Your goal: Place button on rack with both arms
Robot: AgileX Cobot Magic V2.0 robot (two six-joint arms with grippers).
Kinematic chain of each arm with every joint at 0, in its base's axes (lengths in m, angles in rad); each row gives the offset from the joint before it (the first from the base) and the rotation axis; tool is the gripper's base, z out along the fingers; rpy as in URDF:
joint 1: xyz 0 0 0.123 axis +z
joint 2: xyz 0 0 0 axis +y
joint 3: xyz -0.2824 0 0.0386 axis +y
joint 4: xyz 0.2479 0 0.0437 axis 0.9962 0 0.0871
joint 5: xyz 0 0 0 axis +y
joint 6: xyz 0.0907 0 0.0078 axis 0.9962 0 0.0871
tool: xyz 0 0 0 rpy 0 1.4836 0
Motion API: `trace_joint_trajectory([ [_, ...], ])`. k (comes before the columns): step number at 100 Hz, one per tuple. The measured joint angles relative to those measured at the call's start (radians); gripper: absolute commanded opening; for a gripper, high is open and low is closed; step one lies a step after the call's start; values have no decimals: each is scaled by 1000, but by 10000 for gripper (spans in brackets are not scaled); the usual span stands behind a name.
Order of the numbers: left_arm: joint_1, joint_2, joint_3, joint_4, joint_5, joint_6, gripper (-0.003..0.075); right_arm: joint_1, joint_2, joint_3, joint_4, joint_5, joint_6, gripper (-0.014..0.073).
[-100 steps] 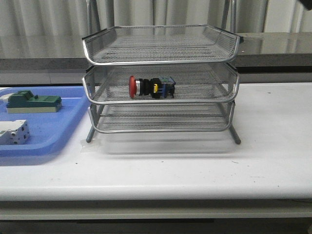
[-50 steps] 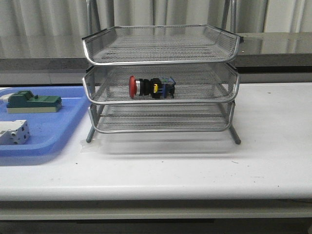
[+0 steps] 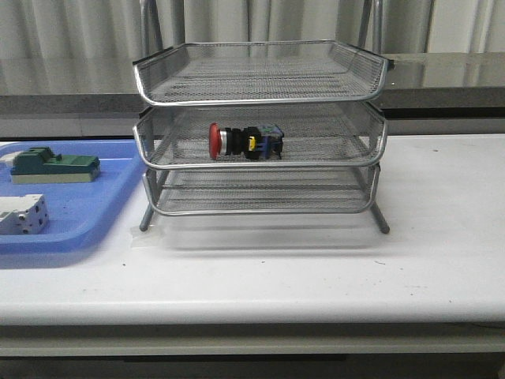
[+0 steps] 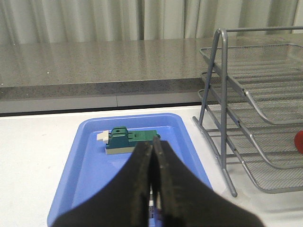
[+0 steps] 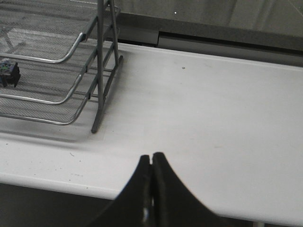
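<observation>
The button [image 3: 245, 141] lies on its side in the middle tier of the silver wire-mesh rack [image 3: 260, 85], red head to the left. A sliver of its red head [image 4: 299, 142] shows in the left wrist view, and its rear block [image 5: 9, 71] in the right wrist view. Neither arm appears in the front view. My left gripper [image 4: 152, 146] is shut and empty, held back in front of the blue tray. My right gripper [image 5: 151, 157] is shut and empty above the bare table near its front edge, to the right of the rack [image 5: 94, 71].
A flat blue tray [image 3: 87, 221] left of the rack holds a green-topped block [image 3: 54, 166] and a white terminal block [image 3: 22, 215]. The green block [image 4: 130, 139] lies well ahead of and below my left fingertips. The white table [image 3: 426, 260] stretches right of the rack.
A dark bit of arm at the top right corner of the front view a second ago is gone. The button and rack have not moved.
</observation>
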Motion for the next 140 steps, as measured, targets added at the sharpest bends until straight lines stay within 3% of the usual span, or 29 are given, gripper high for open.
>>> trace_joint_trajectory([
  [80, 0, 0, 0, 0, 0, 0, -20, 0, -12, 25, -2, -6, 0, -57],
  [140, 0, 0, 0, 0, 0, 0, -20, 0, -156, 392, 37, -457, 2, -57],
])
